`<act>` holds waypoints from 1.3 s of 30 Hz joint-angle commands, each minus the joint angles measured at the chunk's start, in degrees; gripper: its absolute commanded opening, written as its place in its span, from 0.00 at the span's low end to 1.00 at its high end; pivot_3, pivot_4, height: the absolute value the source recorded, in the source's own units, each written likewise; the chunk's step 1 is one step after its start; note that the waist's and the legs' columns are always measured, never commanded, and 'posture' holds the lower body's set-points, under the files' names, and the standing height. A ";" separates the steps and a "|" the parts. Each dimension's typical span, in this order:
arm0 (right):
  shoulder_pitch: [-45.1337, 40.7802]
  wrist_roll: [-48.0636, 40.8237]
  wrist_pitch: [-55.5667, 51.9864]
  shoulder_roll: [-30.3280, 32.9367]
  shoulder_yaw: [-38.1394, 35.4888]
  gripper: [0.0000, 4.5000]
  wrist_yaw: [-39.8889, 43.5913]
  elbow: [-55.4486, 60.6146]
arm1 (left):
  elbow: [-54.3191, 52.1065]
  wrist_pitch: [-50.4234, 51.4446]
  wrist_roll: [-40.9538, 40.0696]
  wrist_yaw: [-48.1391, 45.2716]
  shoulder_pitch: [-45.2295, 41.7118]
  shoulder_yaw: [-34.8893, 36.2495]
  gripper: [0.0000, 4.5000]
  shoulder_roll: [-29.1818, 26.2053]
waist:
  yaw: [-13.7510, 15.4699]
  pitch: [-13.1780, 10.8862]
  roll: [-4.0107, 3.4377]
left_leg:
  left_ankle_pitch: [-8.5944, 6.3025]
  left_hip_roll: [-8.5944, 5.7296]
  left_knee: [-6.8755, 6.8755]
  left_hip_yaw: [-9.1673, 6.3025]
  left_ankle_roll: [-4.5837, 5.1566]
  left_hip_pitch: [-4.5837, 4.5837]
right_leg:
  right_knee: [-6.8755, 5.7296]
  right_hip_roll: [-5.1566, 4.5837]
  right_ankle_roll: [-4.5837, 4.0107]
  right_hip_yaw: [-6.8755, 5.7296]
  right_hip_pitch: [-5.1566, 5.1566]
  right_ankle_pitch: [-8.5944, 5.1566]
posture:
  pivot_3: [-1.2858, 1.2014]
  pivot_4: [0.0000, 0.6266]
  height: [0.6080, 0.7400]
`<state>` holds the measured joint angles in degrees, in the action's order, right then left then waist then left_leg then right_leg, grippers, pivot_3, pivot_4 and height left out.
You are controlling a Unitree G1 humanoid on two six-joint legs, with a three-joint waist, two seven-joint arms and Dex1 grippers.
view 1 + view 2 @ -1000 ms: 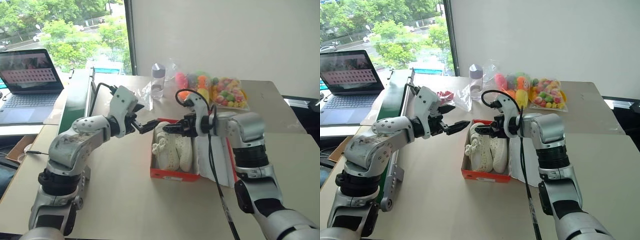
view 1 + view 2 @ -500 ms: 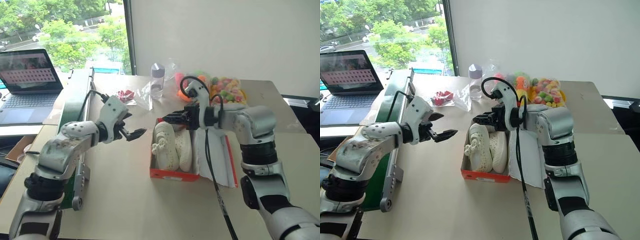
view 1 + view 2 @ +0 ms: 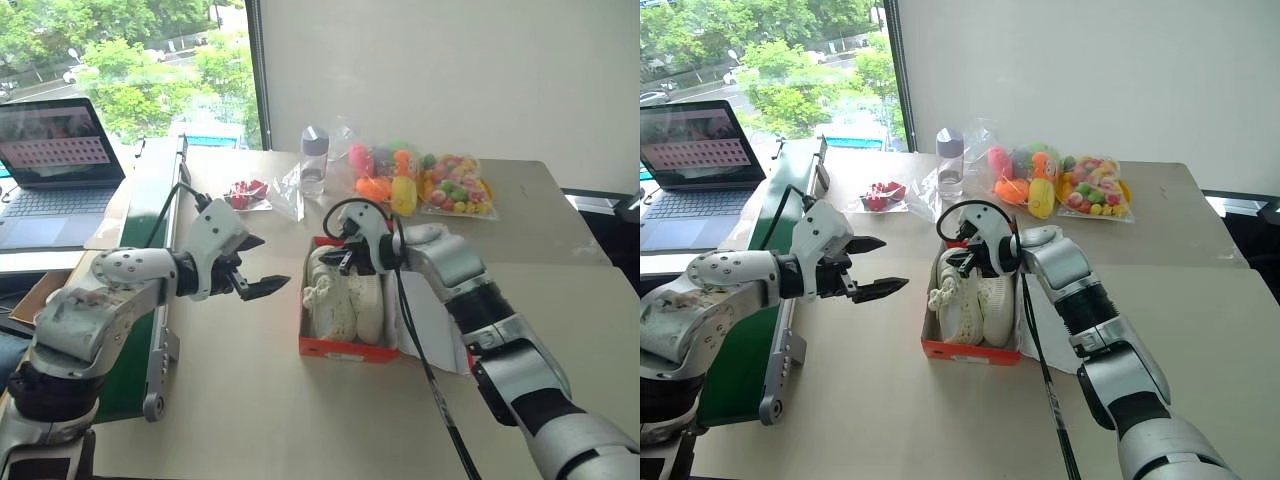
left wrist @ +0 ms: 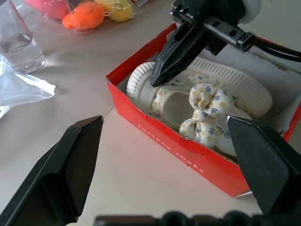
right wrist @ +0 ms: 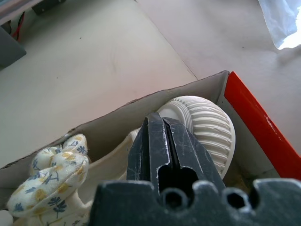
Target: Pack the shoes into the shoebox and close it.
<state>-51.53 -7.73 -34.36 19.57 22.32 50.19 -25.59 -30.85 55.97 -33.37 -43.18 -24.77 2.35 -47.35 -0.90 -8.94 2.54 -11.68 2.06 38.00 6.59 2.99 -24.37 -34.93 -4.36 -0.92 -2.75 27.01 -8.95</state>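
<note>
Two cream-white shoes with ribbed soles (image 3: 348, 296) lie side by side in our flat red-orange cardboard shoebox (image 3: 345, 347), which sits open in the middle of the beige table (image 3: 250, 400). One shoe carries a knotted fabric bow printed with small flowers (image 4: 207, 113). The box's lid (image 3: 432, 320) lies folded out flat on the table beside our right arm, its white inside facing up.

Our right gripper (image 5: 162, 136) has its two black fingers pressed together, with nothing between them, and its tip sits over the heel end of the shoes at the far end of the box; whether it touches the shoe we cannot tell. Our left gripper (image 3: 258, 266) hovers above the table just to the left of the box, its fingers spread wide and holding nothing.

Beyond the box stand a clear plastic bottle with a grey cap (image 3: 315, 160) and clear bags of colourful toys (image 3: 425, 183). An open laptop (image 3: 55, 165) sits on the neighbouring desk at far left.
</note>
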 commanded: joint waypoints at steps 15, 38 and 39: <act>-1.26 2.69 -5.44 2.24 -6.36 0.00 3.98 10.72 | -1.26 -0.21 -3.70 -4.98 -2.45 -1.53 1.00 -3.51 | 0.32 -0.06 -0.07 | -0.17 -0.01 0.00 -0.02 -0.40 0.15 | -0.06 -0.02 -0.08 0.00 -0.15 -0.04 | 0.52 0.24 1.00; 40.47 -44.13 -58.14 21.71 -62.46 0.00 -2.75 73.13 | 26.11 -23.25 11.27 -35.14 -22.16 -23.45 1.00 1.75 | 2.12 -0.15 -0.12 | -0.02 -0.09 0.01 -0.12 0.00 0.06 | 0.10 -0.06 -0.28 -0.10 -0.20 -0.27 | 0.52 0.24 1.00; 45.73 -45.61 -58.14 19.46 -64.57 0.00 -4.49 75.66 | 27.98 -24.50 12.20 -36.64 -23.54 -24.11 1.00 2.24 | 2.01 -0.15 -0.12 | -0.03 -0.09 0.01 -0.10 -0.01 0.09 | 0.09 -0.05 -0.28 -0.04 -0.21 -0.27 | 0.52 0.24 1.00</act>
<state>-9.79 -49.13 -92.06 41.08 -37.57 48.44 45.45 -4.55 34.36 -22.61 -77.20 -45.74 -21.49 -45.39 1.11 -9.09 2.42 -11.70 1.96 38.01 6.47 2.98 -24.25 -34.84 -4.41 -1.20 -2.77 26.76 -9.22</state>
